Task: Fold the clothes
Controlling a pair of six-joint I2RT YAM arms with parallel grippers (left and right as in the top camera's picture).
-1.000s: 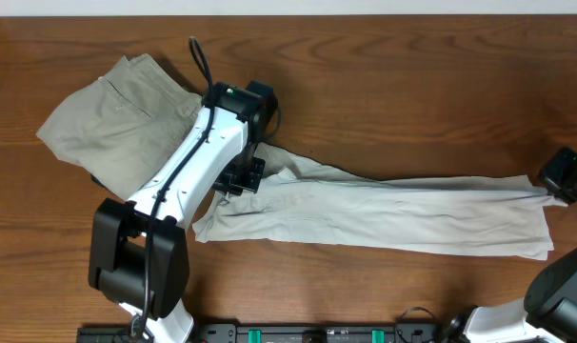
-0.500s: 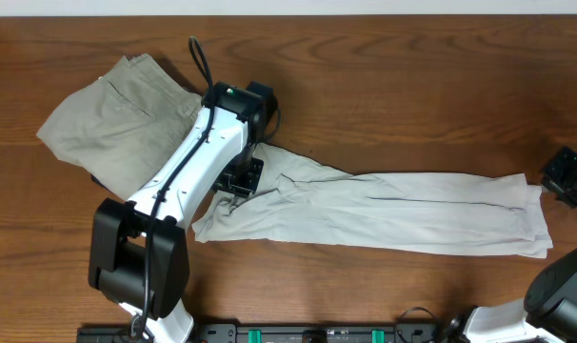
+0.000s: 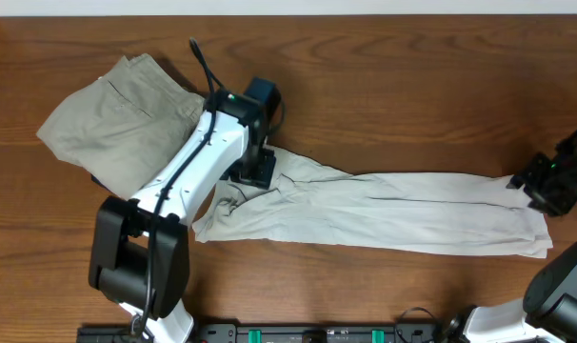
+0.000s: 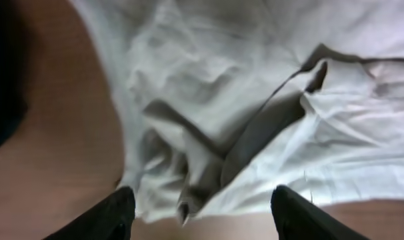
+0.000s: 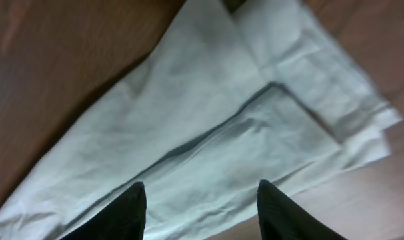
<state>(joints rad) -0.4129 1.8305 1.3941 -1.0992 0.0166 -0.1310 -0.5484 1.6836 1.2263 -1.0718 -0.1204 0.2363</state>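
Observation:
The clothes (image 3: 393, 210), pale off-white trousers, lie on the wooden table as a long narrow strip running left to right. My left gripper (image 3: 255, 171) hovers over the strip's crumpled left end (image 4: 209, 87), jaws open, with nothing between the fingers (image 4: 115, 213). My right gripper (image 3: 541, 186) is above the strip's right end (image 5: 209, 127), where a hemmed edge lies flat. It is open too, its dark fingertips (image 5: 129, 207) spread over the cloth and gripping nothing.
Khaki-olive trousers (image 3: 117, 124) lie bunched at the back left, partly under the left arm (image 3: 189, 167). Bare wood (image 3: 412, 105) stretches behind the strip, and a narrow band of it runs along the front edge.
Both grippers have opened and let go of the trousers' ends. The strip has slackened and its right end has drawn slightly left. The right gripper has shifted left over it.

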